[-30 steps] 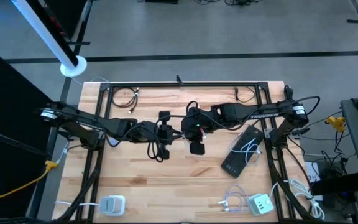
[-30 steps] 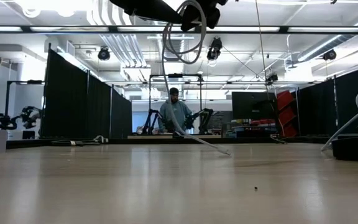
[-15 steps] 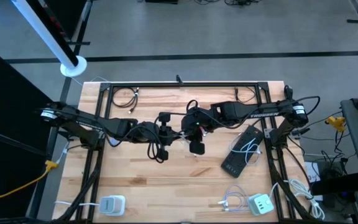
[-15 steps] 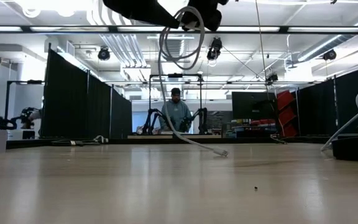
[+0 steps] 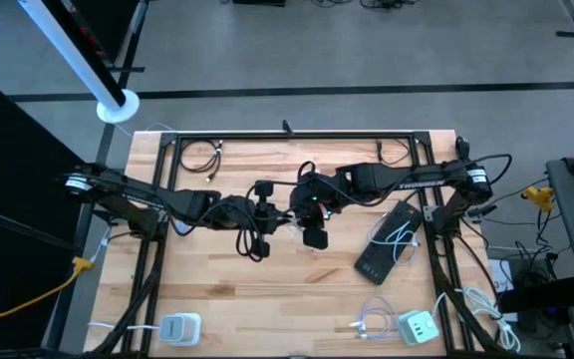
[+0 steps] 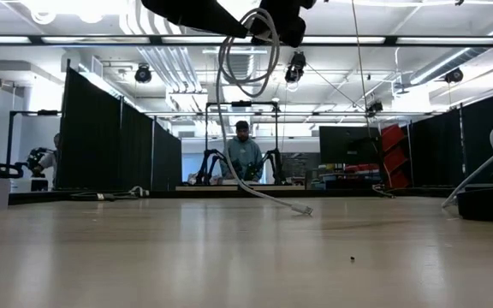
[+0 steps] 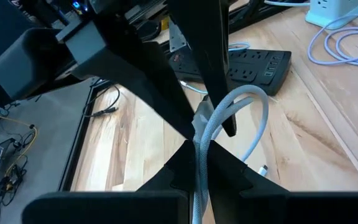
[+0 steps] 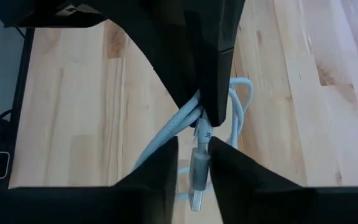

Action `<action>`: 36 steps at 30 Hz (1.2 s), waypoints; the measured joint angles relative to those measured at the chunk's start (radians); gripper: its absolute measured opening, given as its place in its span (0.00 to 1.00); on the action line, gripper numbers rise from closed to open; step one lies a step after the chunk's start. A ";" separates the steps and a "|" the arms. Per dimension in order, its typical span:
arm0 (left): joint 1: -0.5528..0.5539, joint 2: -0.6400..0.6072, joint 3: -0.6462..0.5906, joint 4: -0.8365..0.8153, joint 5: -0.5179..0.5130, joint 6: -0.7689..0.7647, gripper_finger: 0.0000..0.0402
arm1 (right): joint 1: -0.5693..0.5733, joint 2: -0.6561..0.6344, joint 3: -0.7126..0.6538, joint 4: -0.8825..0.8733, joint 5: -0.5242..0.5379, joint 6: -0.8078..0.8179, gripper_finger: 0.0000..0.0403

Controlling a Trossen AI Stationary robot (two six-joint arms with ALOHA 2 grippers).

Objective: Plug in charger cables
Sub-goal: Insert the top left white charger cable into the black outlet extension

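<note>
Both dark arms met over the middle of the pale wooden worktop, well above its surface. The left hand was closed tight on a thin white braided charger cable, its two dark fingers pinching the doubled strand just below a loop. The right hand faced it from the other side, its fingers only narrowly parted around the same cable's clear-sleeved plug end, which lay between them; whether they actually gripped it could not be told. In the low view the cable hung from the hands in a loop and trailed down to the worktop, its far plug resting there. A black power strip with a white cable across it lay to the right, and a white charger block sat near the front right corner, another white charger block at the front left. A small black looped cable lay at the back left.
</note>
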 joint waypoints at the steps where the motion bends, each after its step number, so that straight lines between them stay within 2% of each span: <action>1: 0.000 0.000 0.000 0.000 -0.001 0.000 0.04 | -0.001 0.000 0.000 -0.001 -0.001 0.000 0.22; 7: 0.000 0.000 0.000 -0.001 -0.002 0.000 0.04 | -0.002 0.000 0.000 -0.002 0.001 -0.007 0.04; 16: 0.001 0.000 0.000 -0.001 0.022 -0.054 0.04 | -0.003 0.000 0.000 -0.003 0.000 -0.009 0.04; 22: 0.001 -0.032 0.000 -0.003 0.023 -0.057 0.18 | 0.002 -0.012 0.000 -0.011 0.011 -0.028 0.04; 26: 0.000 -0.084 0.000 -0.027 0.025 -0.111 0.26 | 0.012 -0.058 -0.006 -0.062 0.083 -0.052 0.04; 31: -0.001 -0.150 0.000 -0.063 0.028 -0.164 0.32 | 0.010 -0.133 -0.077 -0.084 0.084 -0.052 0.04; 36: -0.001 -0.183 0.000 -0.088 0.033 -0.167 0.33 | 0.010 -0.256 -0.207 -0.059 0.084 -0.011 0.04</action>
